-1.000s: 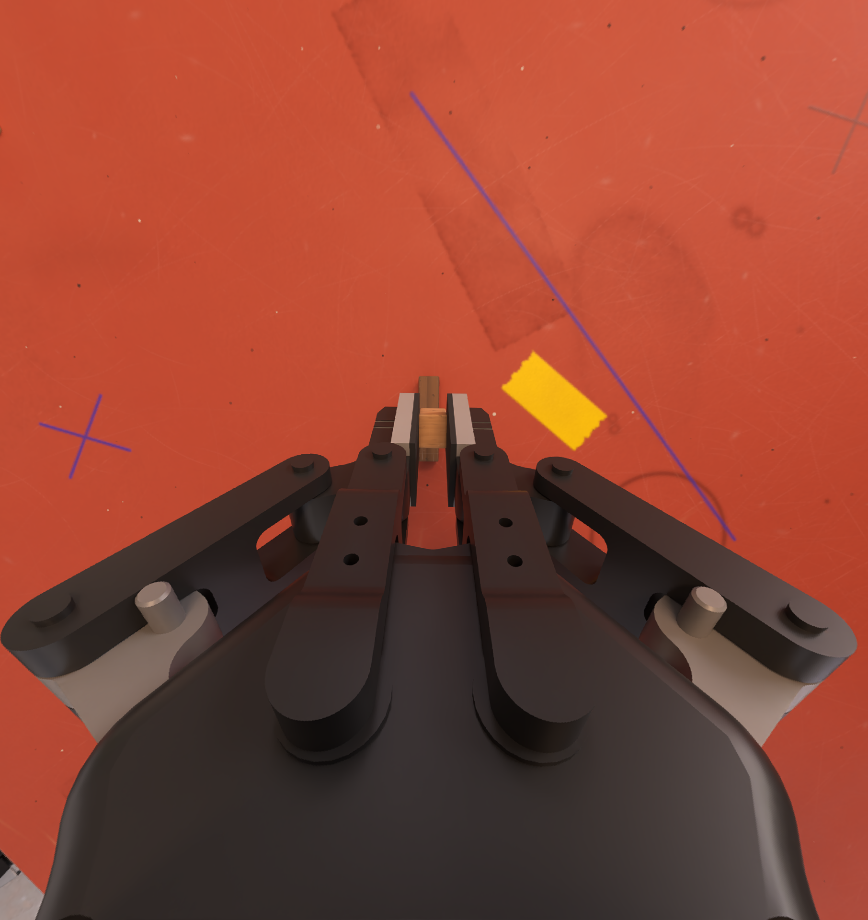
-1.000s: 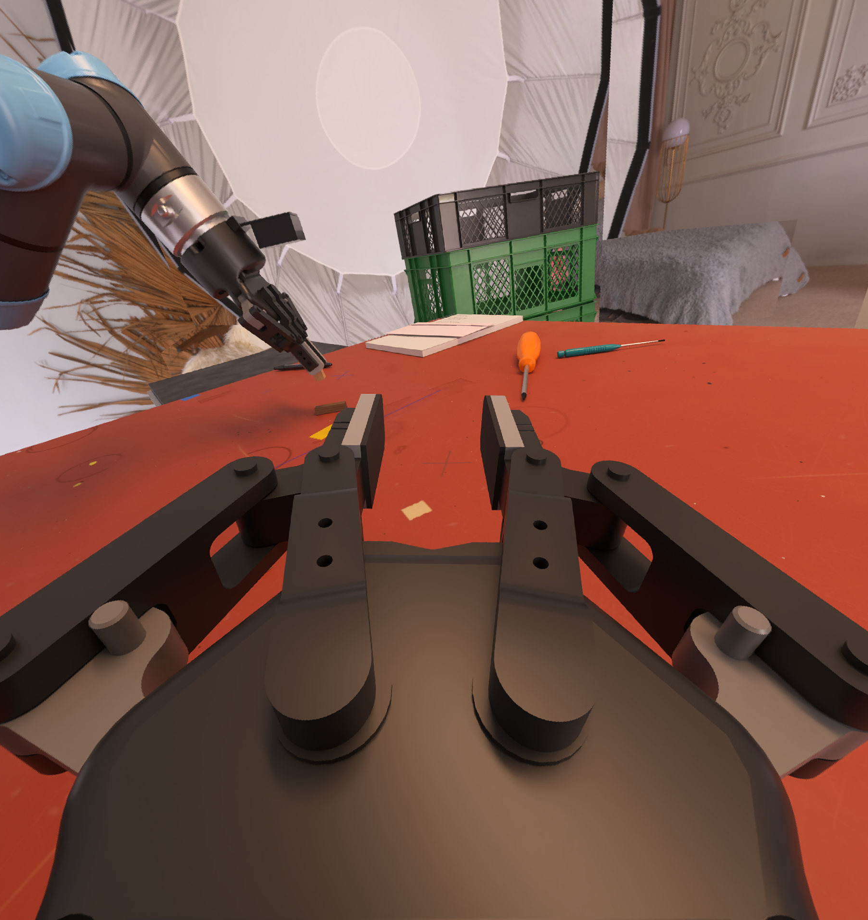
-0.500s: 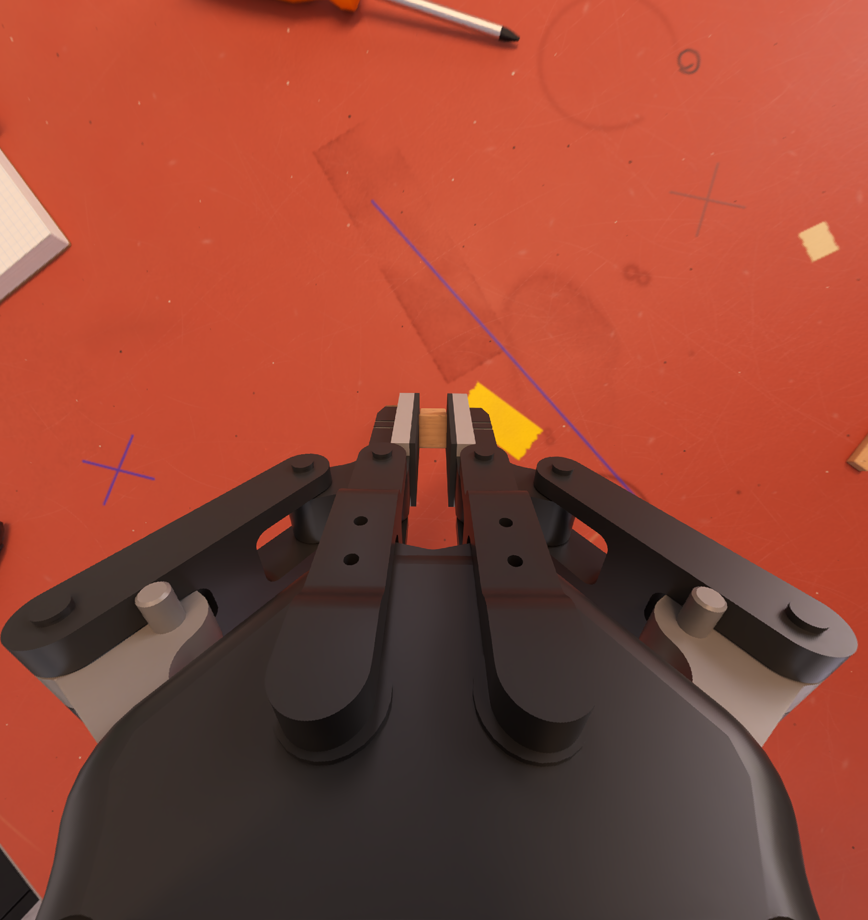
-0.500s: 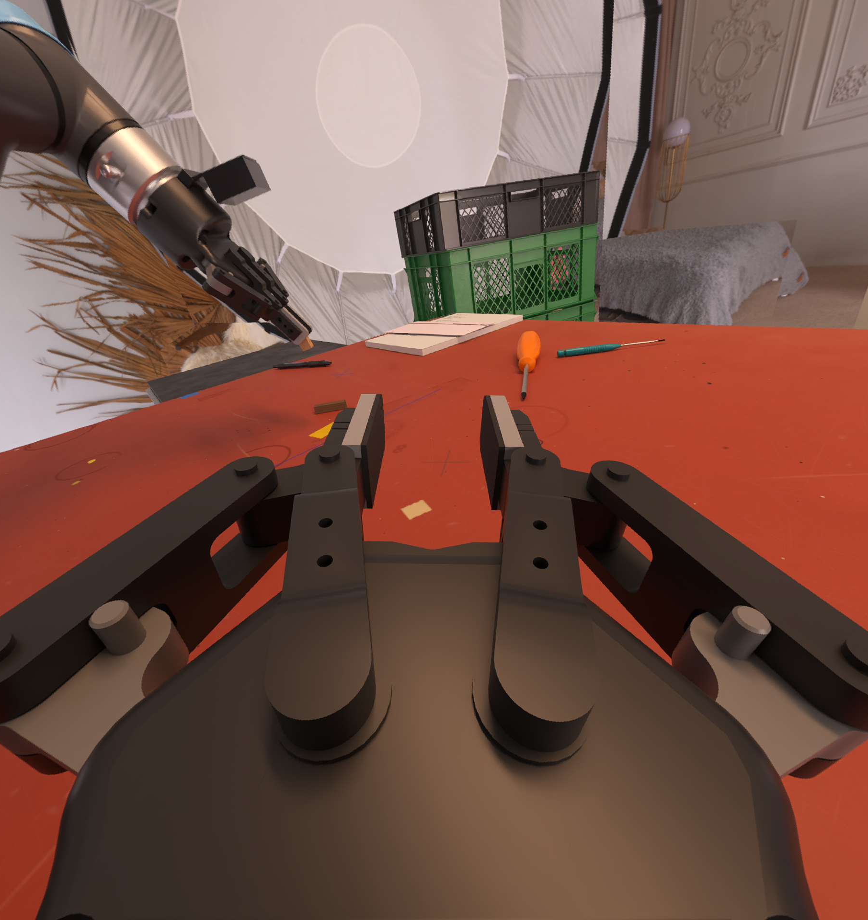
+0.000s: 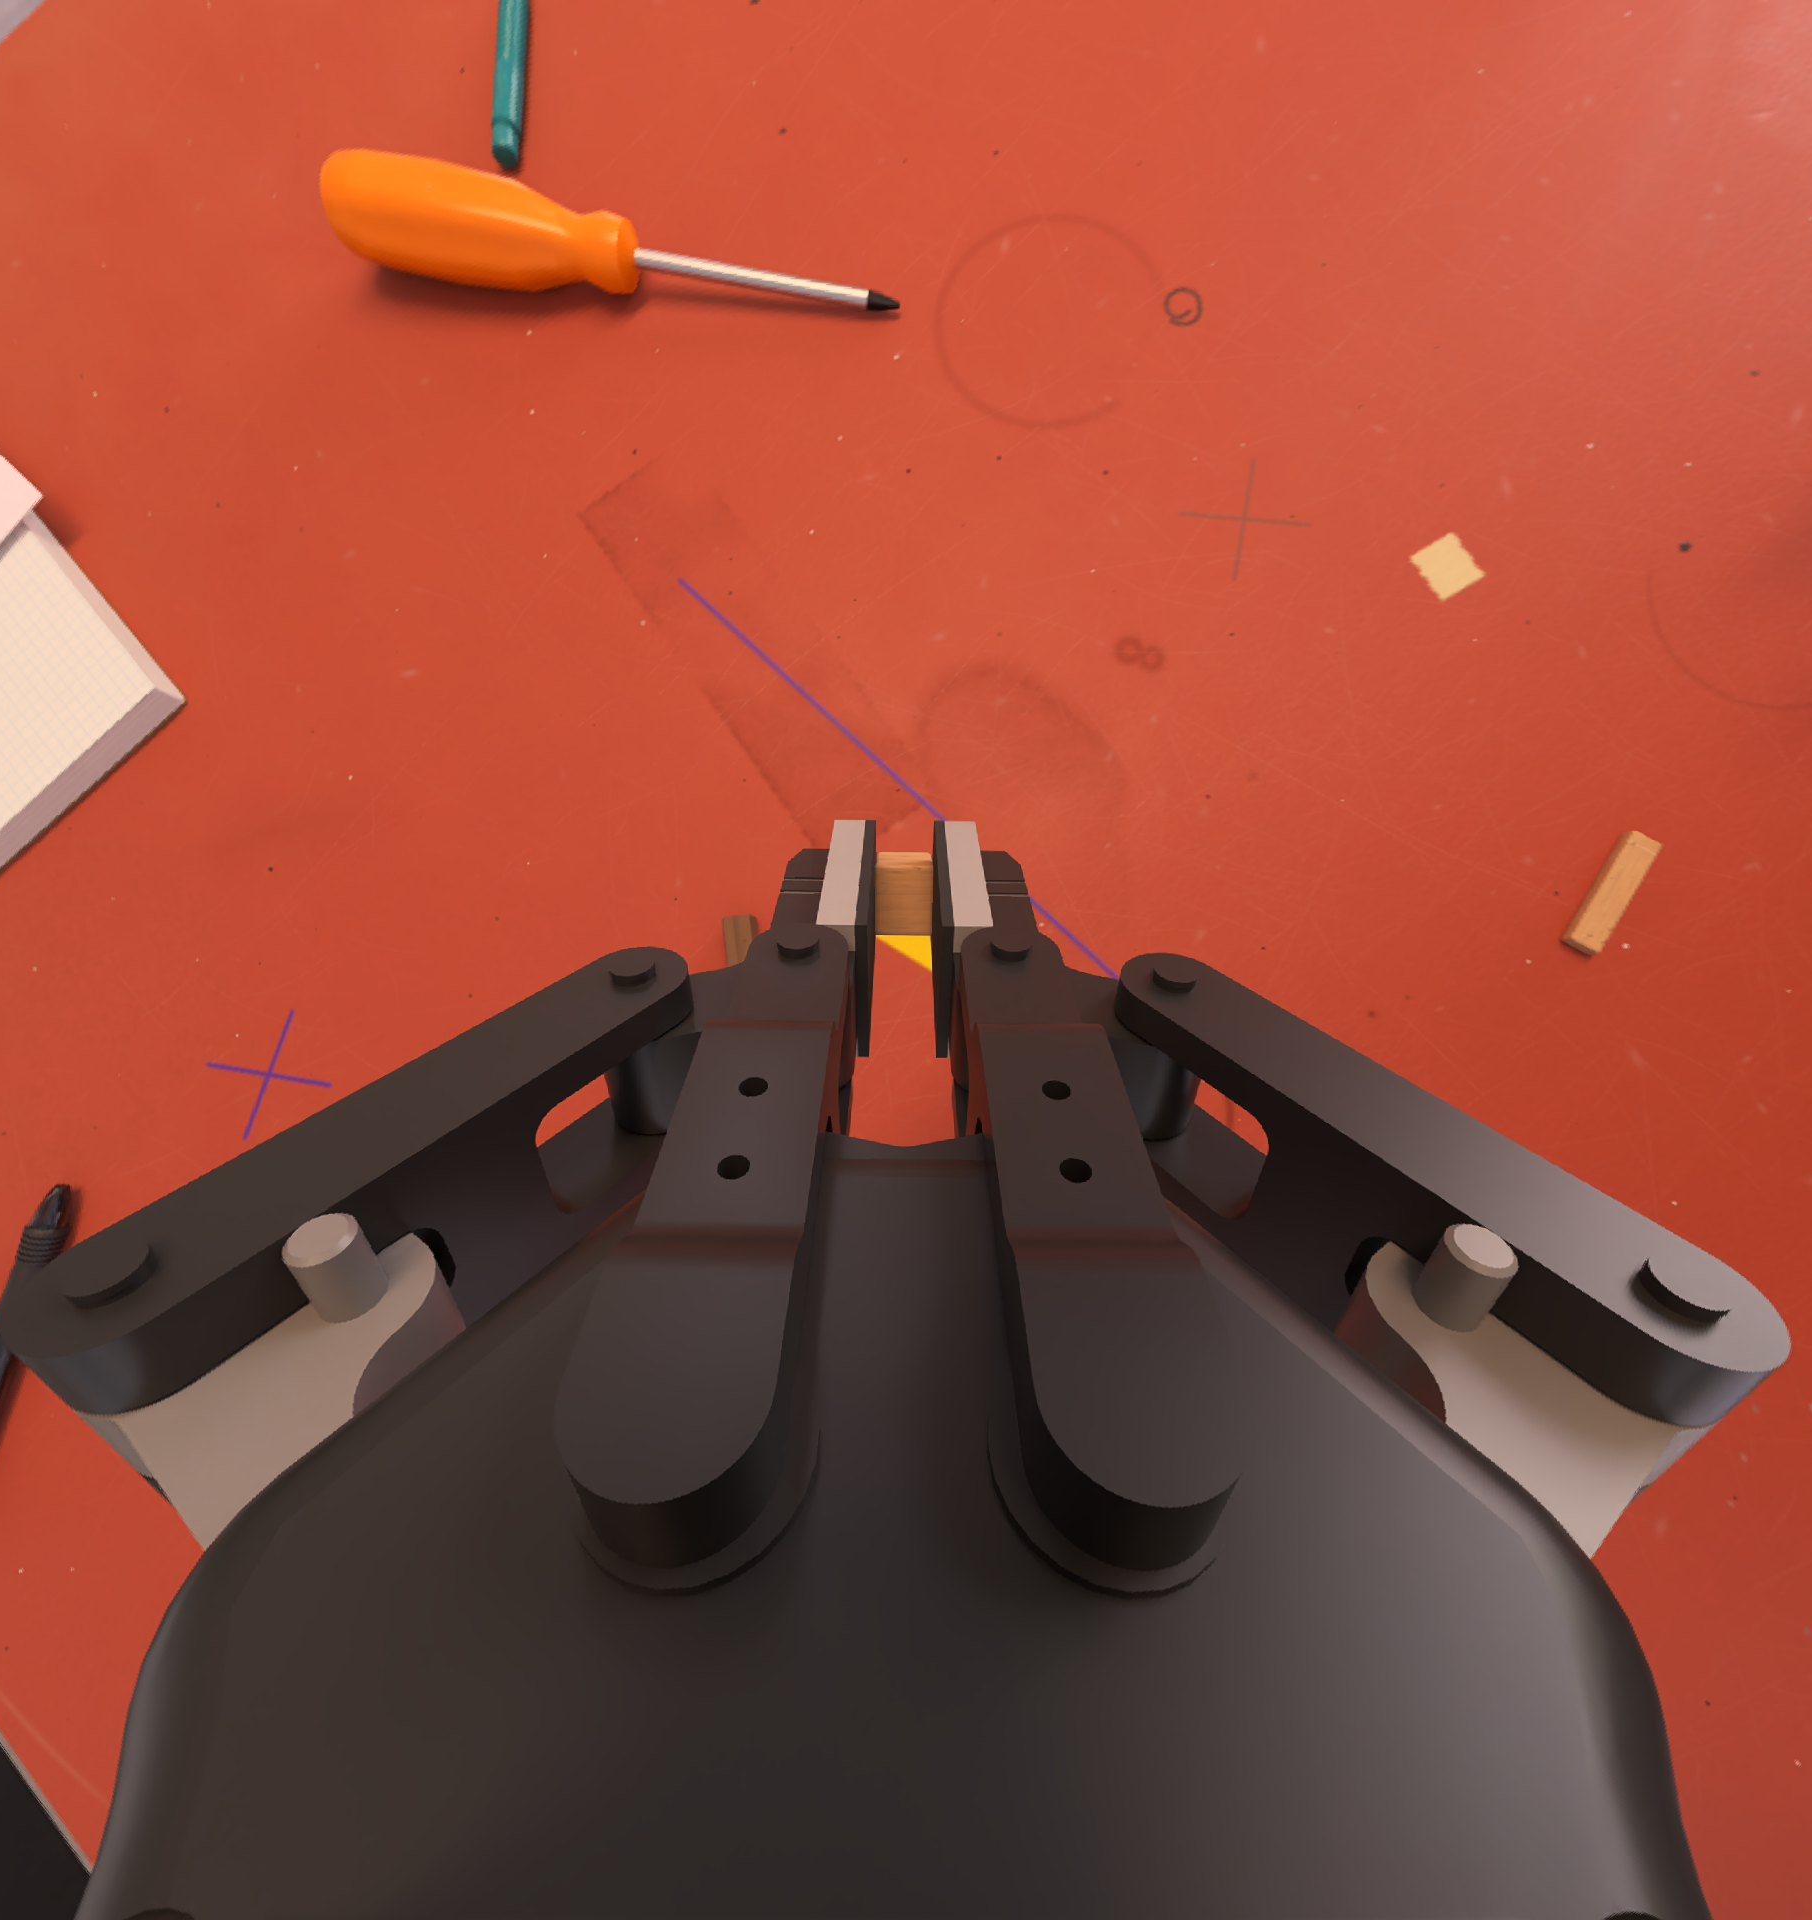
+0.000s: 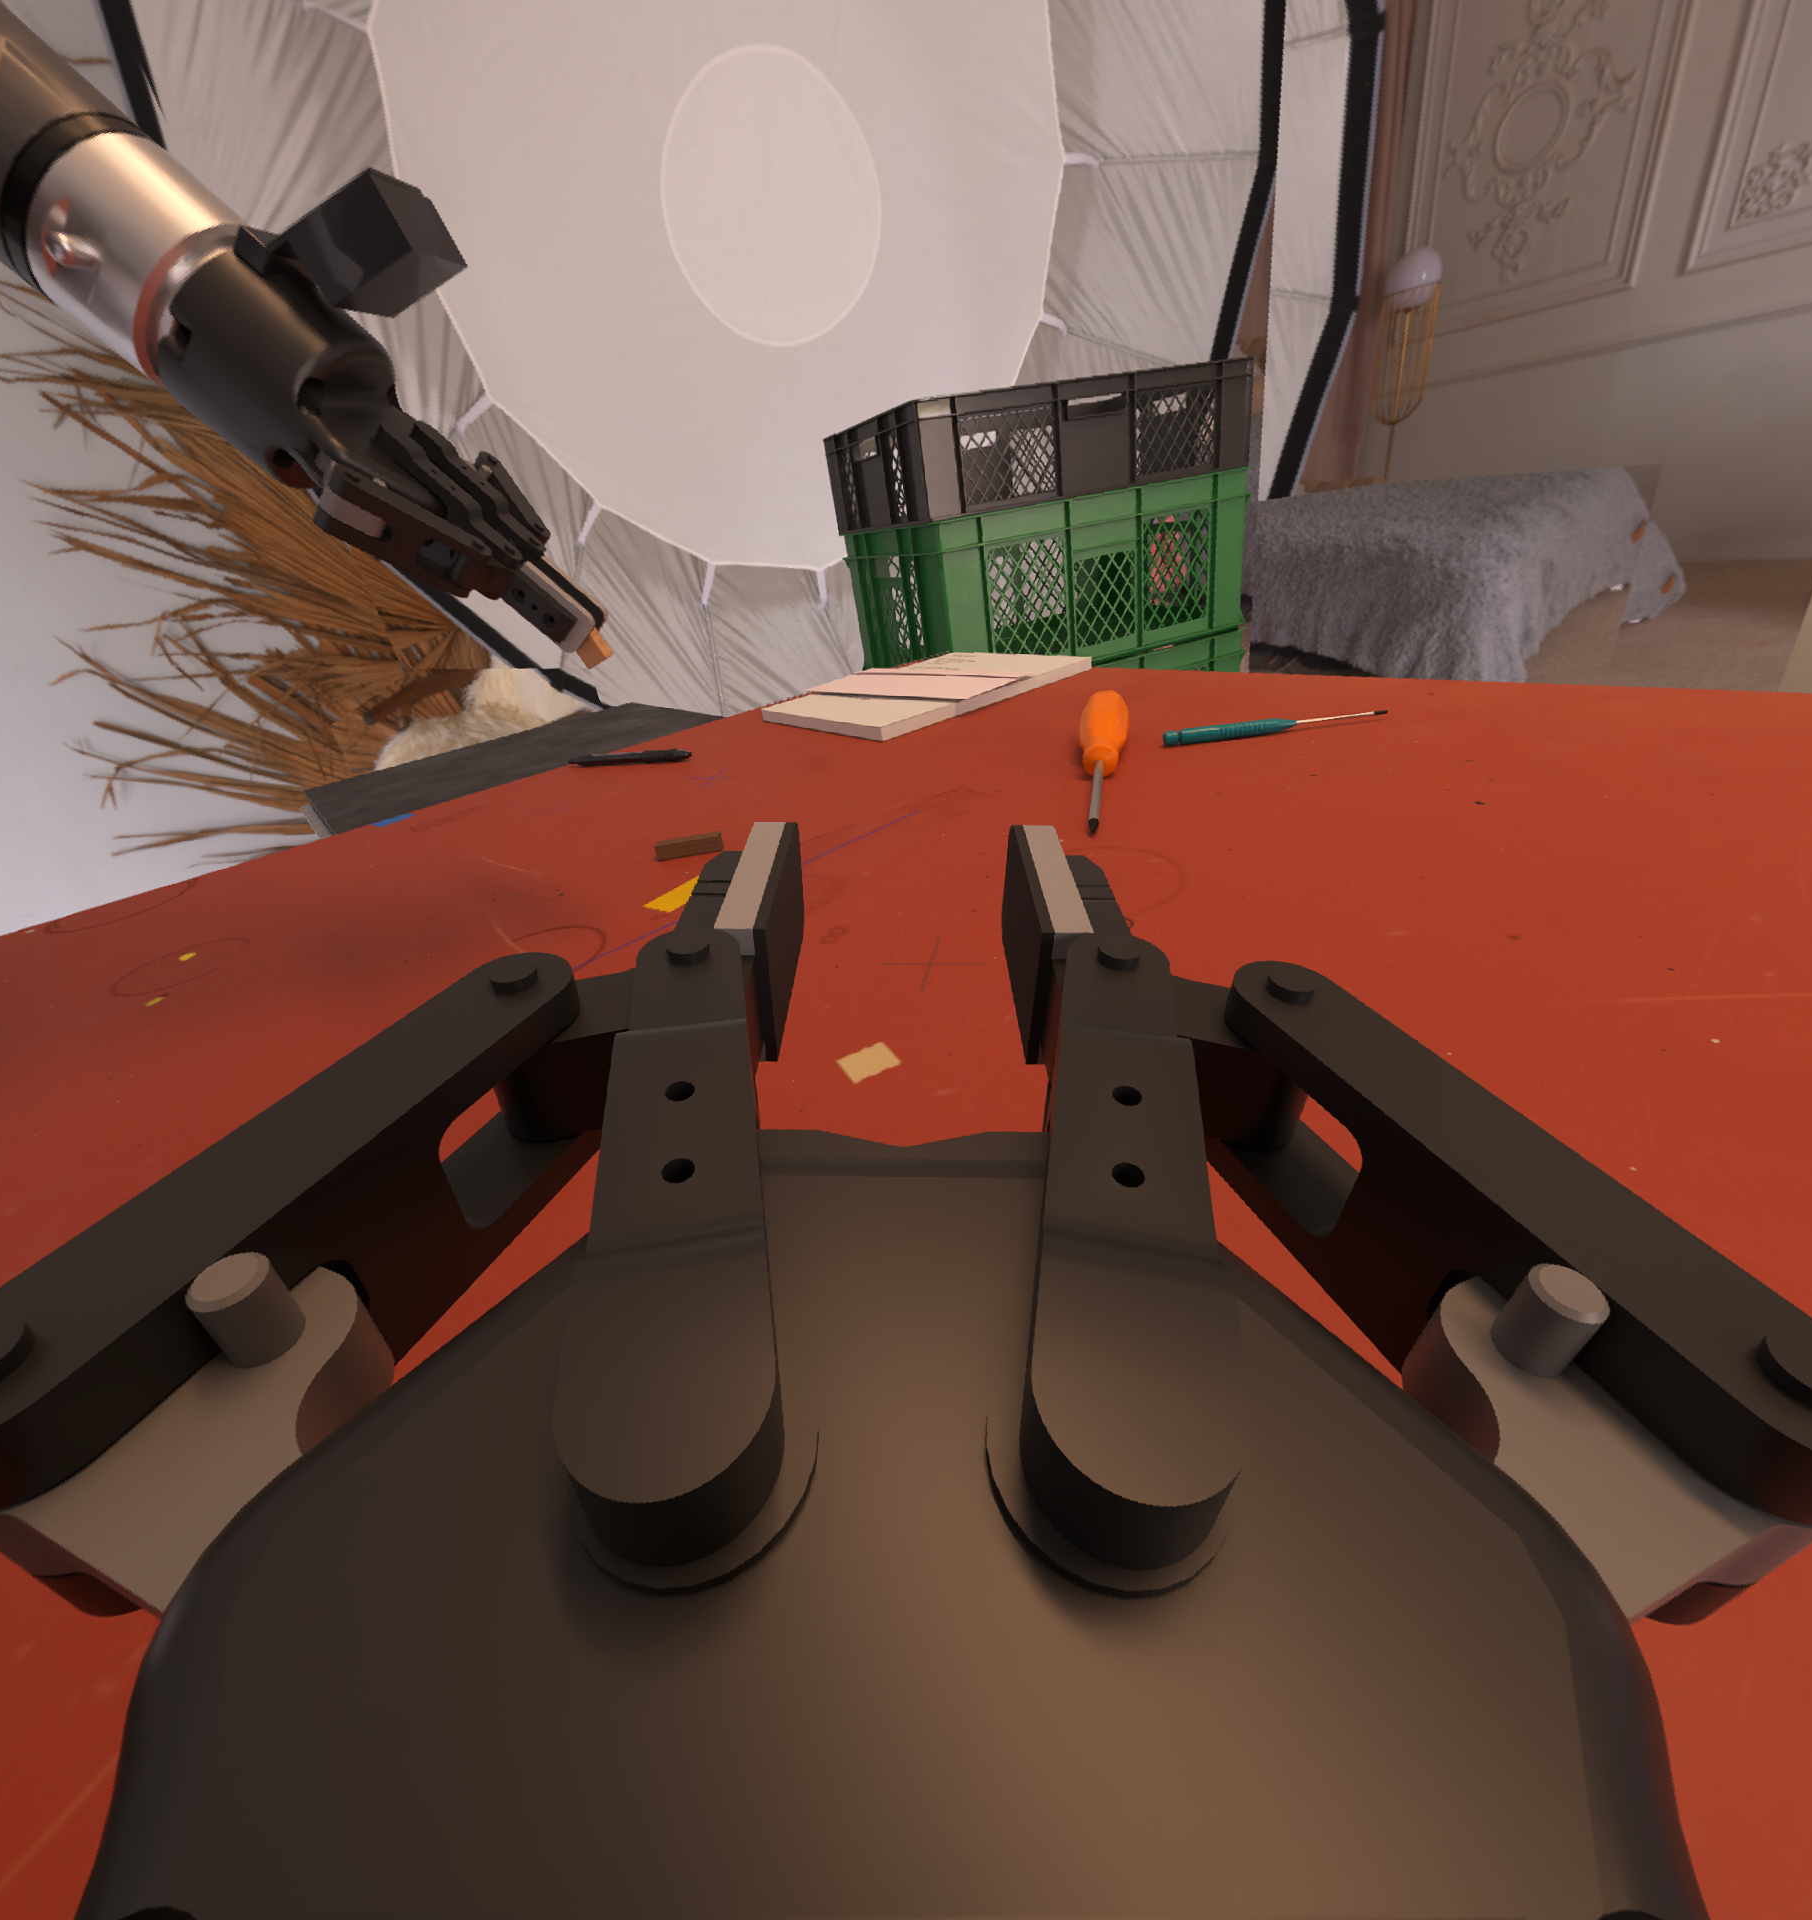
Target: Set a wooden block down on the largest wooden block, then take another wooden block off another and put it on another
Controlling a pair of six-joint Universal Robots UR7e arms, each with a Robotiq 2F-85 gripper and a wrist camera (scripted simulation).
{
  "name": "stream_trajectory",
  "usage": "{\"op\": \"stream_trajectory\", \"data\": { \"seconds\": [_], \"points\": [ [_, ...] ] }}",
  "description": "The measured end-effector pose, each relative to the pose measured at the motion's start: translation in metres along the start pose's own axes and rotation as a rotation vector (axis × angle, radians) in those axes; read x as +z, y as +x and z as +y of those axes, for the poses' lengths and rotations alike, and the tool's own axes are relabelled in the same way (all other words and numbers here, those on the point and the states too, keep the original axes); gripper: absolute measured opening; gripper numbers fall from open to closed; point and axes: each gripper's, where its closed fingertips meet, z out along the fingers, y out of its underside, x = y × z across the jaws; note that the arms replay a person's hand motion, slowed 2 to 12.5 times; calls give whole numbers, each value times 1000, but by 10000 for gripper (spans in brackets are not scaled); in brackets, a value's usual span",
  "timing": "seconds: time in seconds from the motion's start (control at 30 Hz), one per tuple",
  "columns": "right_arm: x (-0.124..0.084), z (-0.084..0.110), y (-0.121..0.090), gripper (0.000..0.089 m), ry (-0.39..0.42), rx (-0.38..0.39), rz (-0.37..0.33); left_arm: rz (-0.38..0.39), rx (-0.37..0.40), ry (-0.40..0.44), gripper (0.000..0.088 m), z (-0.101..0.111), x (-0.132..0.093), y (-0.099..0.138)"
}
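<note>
My left gripper (image 5: 903,878) is shut on a small light wooden block (image 5: 903,891) and holds it high above the red table. It also shows in the right wrist view (image 6: 582,636) with the block (image 6: 594,650) at its tips. A dark brown wooden block (image 5: 738,937) lies on the table just left of my left fingers; it also shows in the right wrist view (image 6: 688,845). A long light wooden block (image 5: 1611,892) lies on the table to the right. My right gripper (image 6: 902,904) is open and empty, low over the table.
An orange screwdriver (image 5: 486,229) and a teal screwdriver (image 5: 508,78) lie at the back. A white notepad (image 5: 19,665) sits at the left, a black pen (image 5: 8,1340) at the lower left. Yellow tape (image 6: 671,896) and a beige scrap (image 5: 1445,565) lie flat. Crates (image 6: 1047,520) stand behind the table.
My left gripper has risen well above the table with the light block in it, leaving the dark brown block behind on the table. The right gripper has not moved.
</note>
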Motion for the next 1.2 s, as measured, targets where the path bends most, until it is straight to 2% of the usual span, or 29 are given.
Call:
{"op": "stream_trajectory", "data": {
  "seconds": [0.6, 1.2],
  "points": [
    [0, 0, -3, 354, -1, -15, -10, 85, 149, 60, 96, -22, -18, 67],
    [1, 1, -9, 357, -7, -43, -40, 203, 319, 35, 96, -19, -2, 145]
  ]
}}
